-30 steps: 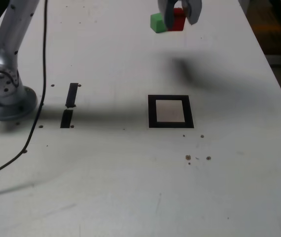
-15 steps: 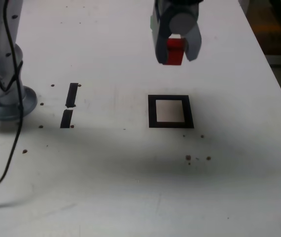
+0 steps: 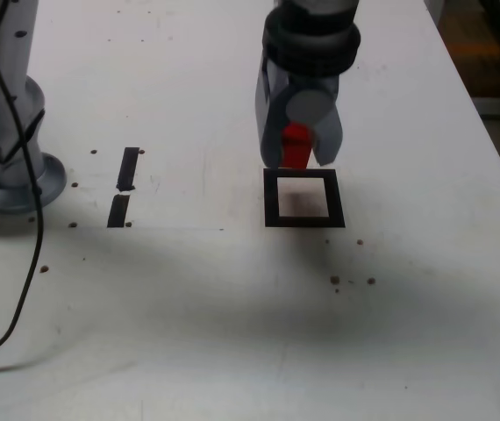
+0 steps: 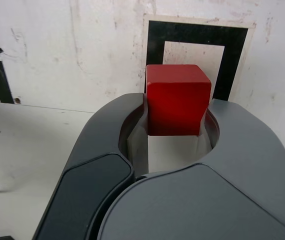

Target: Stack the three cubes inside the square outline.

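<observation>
Cubes are what this job is about, but only one shows right now, and it is the red cube (image 3: 297,146). First comes the biggest thing, the white table (image 3: 232,333), which fills almost the whole exterior view. On the exterior view's left stands the arm's round silver base (image 3: 4,167), with a thin black cable (image 3: 31,263) hanging down beside it and curling over the table. The grey gripper (image 3: 297,156) comes down from the top of the exterior view, near the middle, and points at the table. Its two jaws are squeezed tight on the red cube, one on each side, so the cube sits right between them and pokes out a little past their tips. The wrist view shows this up close: the red cube (image 4: 177,100) is pinched in the gripper (image 4: 177,117), with its front face bare. The square outline (image 3: 303,198) of black tape lies on the table just beyond the jaws, with its white middle showing. In the exterior view the cube hangs by the far edge of that square, and it does not touch the table. Two short black tape strips (image 3: 124,187) lie well apart from the square, toward the exterior view's left. A few tiny dark specks (image 3: 352,281) dot the table near the square.
</observation>
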### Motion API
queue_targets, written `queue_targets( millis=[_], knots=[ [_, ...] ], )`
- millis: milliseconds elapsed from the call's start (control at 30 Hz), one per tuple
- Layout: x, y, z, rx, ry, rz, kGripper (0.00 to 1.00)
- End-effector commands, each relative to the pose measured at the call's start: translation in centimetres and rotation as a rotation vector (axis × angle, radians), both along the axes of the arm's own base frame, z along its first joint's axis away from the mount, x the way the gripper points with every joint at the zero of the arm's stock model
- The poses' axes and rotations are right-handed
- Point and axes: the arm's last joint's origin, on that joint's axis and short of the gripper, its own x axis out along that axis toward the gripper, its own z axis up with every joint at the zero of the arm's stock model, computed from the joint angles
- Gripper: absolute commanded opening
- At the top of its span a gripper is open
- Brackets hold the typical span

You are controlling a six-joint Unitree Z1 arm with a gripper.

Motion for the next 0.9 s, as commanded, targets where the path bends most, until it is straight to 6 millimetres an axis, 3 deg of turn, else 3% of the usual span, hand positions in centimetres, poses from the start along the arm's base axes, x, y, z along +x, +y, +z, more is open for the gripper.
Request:
queue_targets(
  millis=[0, 233, 867],
  knots=[
    [0.1, 0.0, -0.8, -0.001, 0.004, 0.004, 0.30],
    [0.3, -0.1, -3.1, -0.009, 0.004, 0.006, 0.30],
    [1.9, -0.5, -5.4, -0.026, -0.009, 0.002, 0.31]
  ],
)
